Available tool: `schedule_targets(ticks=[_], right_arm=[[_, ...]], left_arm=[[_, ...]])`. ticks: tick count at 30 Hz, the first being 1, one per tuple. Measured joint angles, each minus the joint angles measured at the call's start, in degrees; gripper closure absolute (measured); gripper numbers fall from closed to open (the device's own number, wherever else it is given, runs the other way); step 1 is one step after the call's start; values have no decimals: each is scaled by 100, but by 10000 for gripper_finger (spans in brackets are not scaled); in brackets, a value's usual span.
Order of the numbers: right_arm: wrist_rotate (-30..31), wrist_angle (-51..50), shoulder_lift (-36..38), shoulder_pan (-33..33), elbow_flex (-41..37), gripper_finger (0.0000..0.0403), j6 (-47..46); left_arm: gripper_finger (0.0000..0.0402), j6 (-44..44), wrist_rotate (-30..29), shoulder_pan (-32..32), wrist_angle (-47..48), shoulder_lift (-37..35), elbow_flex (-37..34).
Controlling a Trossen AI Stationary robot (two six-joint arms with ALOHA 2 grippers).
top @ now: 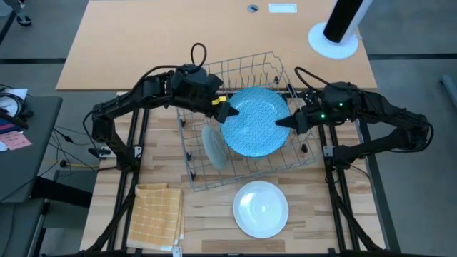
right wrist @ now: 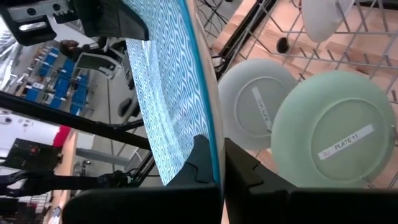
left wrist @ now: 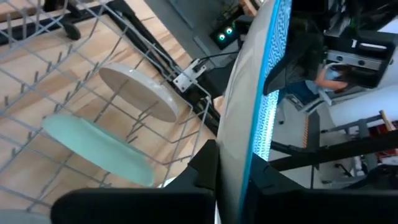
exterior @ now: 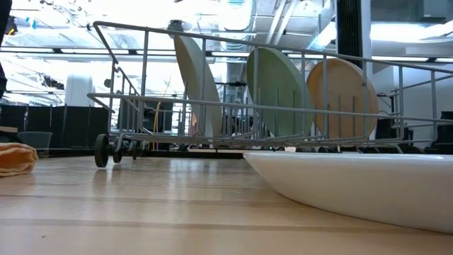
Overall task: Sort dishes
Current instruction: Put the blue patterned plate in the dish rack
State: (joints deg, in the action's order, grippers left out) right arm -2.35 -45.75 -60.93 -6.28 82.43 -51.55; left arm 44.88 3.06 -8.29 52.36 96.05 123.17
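Observation:
A round plate with a blue patterned face [top: 254,121] hangs above the grey wire rack [top: 207,175], face up and about level. My left gripper [top: 230,112] is shut on its left rim and my right gripper [top: 285,123] on its right rim. Three plates stand on edge in the rack: a pale one [exterior: 198,88], a pale green one [exterior: 279,88] and a beige one [exterior: 343,99]. A white plate [top: 260,208] lies flat on the table in front of the rack. The low view does not show the blue plate. My left gripper [left wrist: 239,168] pinches the blue plate's rim [left wrist: 245,149] between its two fingers, one on the patterned face and one on the pale underside. It comes in about level from the table's left. The plate is lifted clear of the rack. My right gripper [right wrist: 214,155] pinches the opposite rim [right wrist: 208,134] of the blue plate between its two fingers, one finger [right wrist: 199,158] on the patterned face and the other under the plate. It reaches in about level from the table's right.
A folded yellow checked cloth [top: 157,214] lies at the table's near left. A white round base with a dark post [top: 335,32] stands at the far right. The rack's wire walls [exterior: 233,106] rise around the standing plates.

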Motion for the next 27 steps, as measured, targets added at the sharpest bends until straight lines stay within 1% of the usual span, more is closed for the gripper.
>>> schedule_targets(ticks=[6, 9, 12, 15, 20, 24, 27], right_arm=[[17, -25, -9, -2, 0, 399, 74], [22, -47, -11, -1, 0, 399, 74], [52, -41, -16, 0, 0, 398, 85], [105, -55, -24, -2, -8, 398, 85], [139, 3, -28, -7, -11, 398, 81], [143, -30, -28, -7, -11, 398, 83], [120, -38, -28, -9, -11, 398, 85]], left_arm=[[386, -6, -36, 4, 27, 8, -2], [381, -1, 53, 7, 51, 9, -2], [362, 38, 103, 7, 77, 15, -4], [335, 192, -175, 22, 103, 22, -10], [303, 123, -454, 28, 46, -50, -13], [300, 122, -463, 28, 63, -68, -13], [311, 118, -395, 28, 96, -70, -13]])
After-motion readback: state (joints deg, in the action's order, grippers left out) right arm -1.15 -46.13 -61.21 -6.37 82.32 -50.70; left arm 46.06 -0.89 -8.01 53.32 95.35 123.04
